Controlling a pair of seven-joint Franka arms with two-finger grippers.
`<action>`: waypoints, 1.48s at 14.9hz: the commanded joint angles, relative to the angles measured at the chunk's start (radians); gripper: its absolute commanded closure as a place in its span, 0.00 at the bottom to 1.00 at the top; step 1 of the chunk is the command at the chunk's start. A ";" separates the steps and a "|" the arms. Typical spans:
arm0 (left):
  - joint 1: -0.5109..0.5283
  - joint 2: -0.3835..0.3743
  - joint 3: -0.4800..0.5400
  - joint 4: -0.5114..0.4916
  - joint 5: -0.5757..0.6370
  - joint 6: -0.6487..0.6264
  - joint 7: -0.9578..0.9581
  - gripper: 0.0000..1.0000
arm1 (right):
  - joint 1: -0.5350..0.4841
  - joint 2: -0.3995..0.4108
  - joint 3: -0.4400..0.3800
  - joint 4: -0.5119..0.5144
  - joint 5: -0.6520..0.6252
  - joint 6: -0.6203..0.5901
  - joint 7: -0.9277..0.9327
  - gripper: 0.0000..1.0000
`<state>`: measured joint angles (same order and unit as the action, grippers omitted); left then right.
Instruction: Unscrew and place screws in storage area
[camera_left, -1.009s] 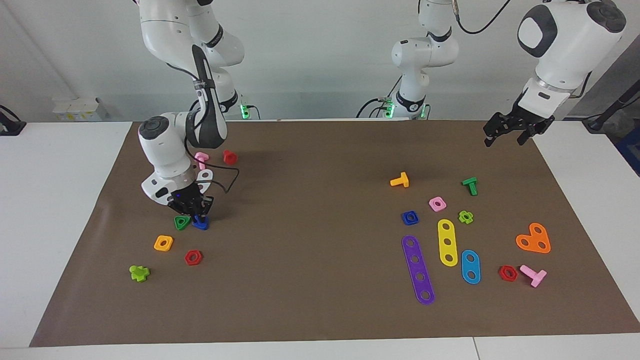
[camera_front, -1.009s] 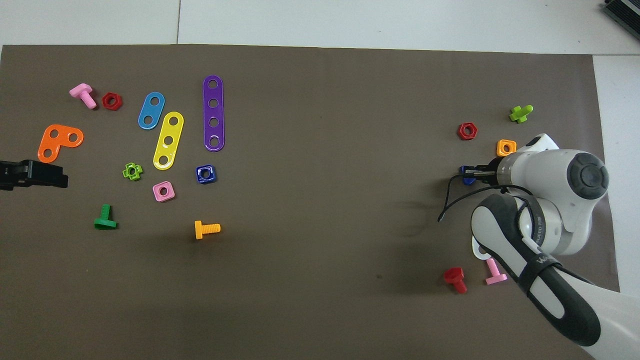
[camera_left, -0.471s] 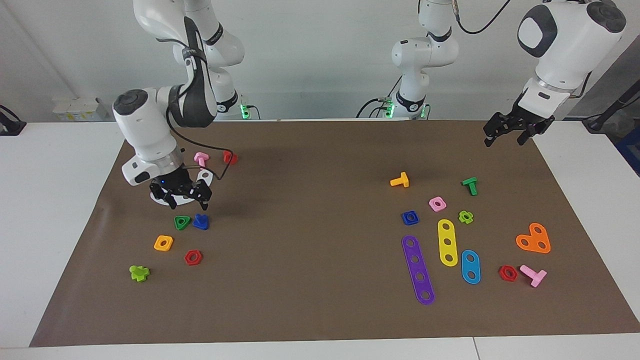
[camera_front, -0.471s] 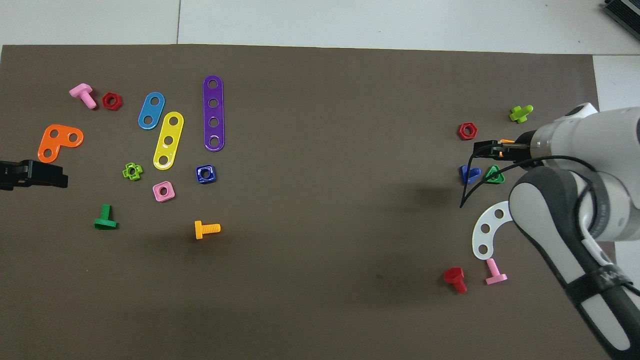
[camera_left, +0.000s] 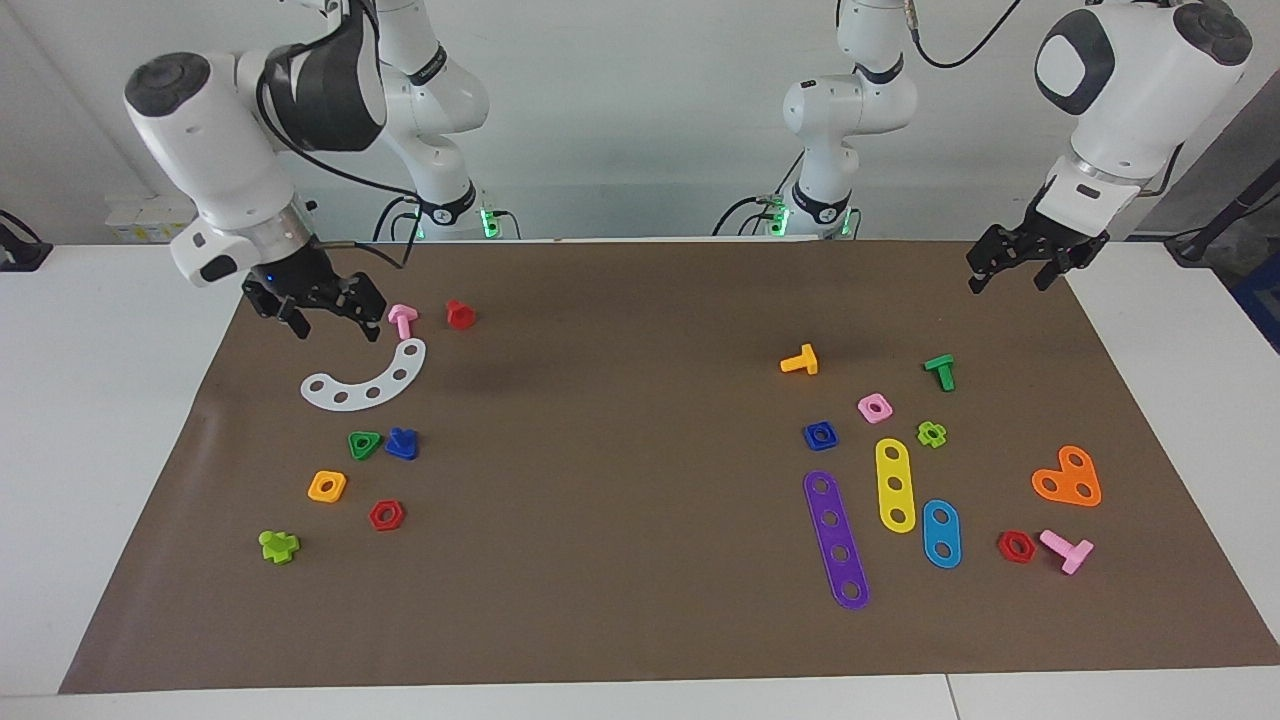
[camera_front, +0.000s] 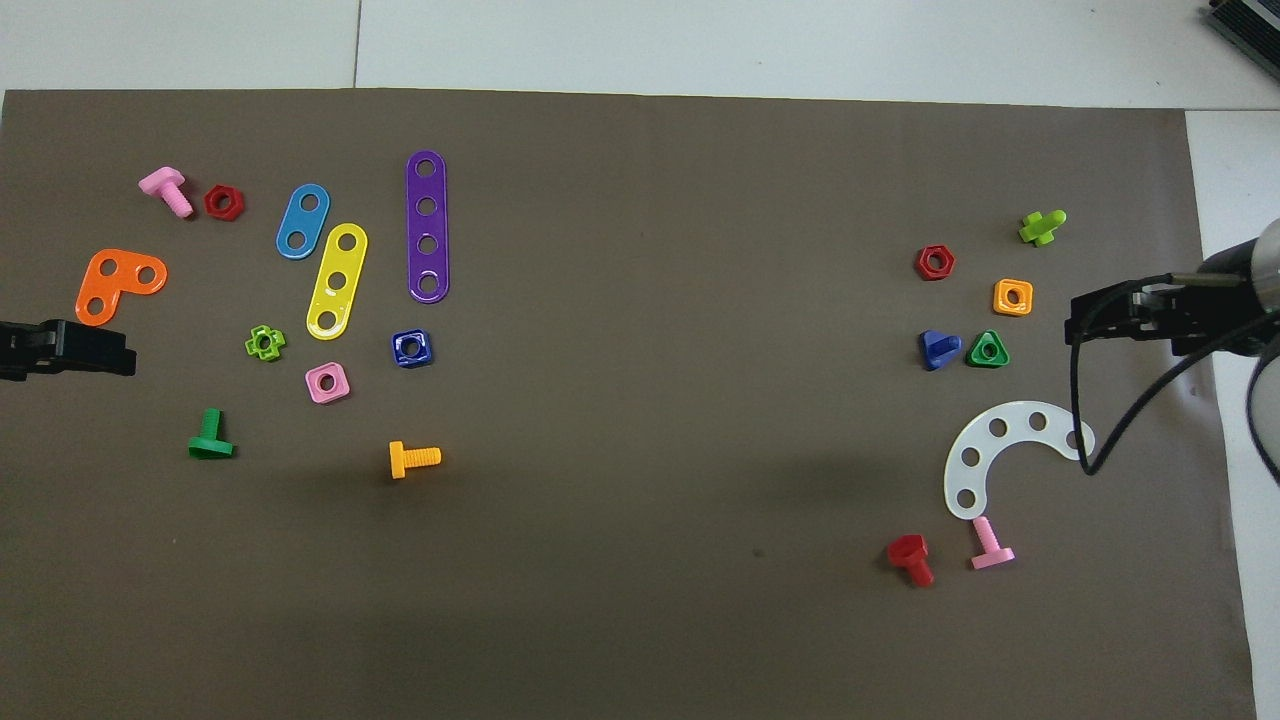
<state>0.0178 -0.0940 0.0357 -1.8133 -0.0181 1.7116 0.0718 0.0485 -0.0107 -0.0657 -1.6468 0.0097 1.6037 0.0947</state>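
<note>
Dark-blue and small, the screw (camera_left: 401, 443) stands on the brown mat (camera_left: 620, 330) with its flat head down and its stem up, toward the right arm's end of the counter (camera_left: 110, 400). It is just beside a green triangle nut (camera_left: 364, 444), and nothing grips it. A white curved strip (camera_left: 365, 381) with holes lies nearer to the robots than the screw, and an orange square nut (camera_left: 327, 486) and a red hex nut (camera_left: 386, 515) lie farther from them.

The right claw (camera_left: 325, 315) hangs in the air over the mat's edge, close to the curved strip's end, with its fingers spread wide and nothing between them. A black cable (camera_front: 1120, 420) dangles from it.

The left claw (camera_left: 1020, 262) waits above the middle of the mat's short edge at the left arm's end, its fingers wide apart and holding nothing. An orange heart-shaped plate (camera_left: 1068, 478), coloured strips and more nuts and bolts lie at that end.
</note>
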 joint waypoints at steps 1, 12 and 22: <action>-0.002 -0.029 0.000 -0.031 0.021 0.008 -0.012 0.00 | -0.012 0.038 0.015 0.132 -0.028 -0.112 0.014 0.00; -0.001 -0.029 0.000 -0.031 0.021 0.008 -0.013 0.00 | -0.015 0.027 0.012 0.108 -0.027 -0.099 -0.068 0.00; -0.001 -0.029 0.000 -0.031 0.021 0.008 -0.012 0.00 | -0.012 0.029 0.011 0.119 -0.039 -0.133 -0.069 0.00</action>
<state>0.0178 -0.0940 0.0357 -1.8133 -0.0181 1.7116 0.0718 0.0455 0.0097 -0.0615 -1.5432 -0.0202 1.4889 0.0479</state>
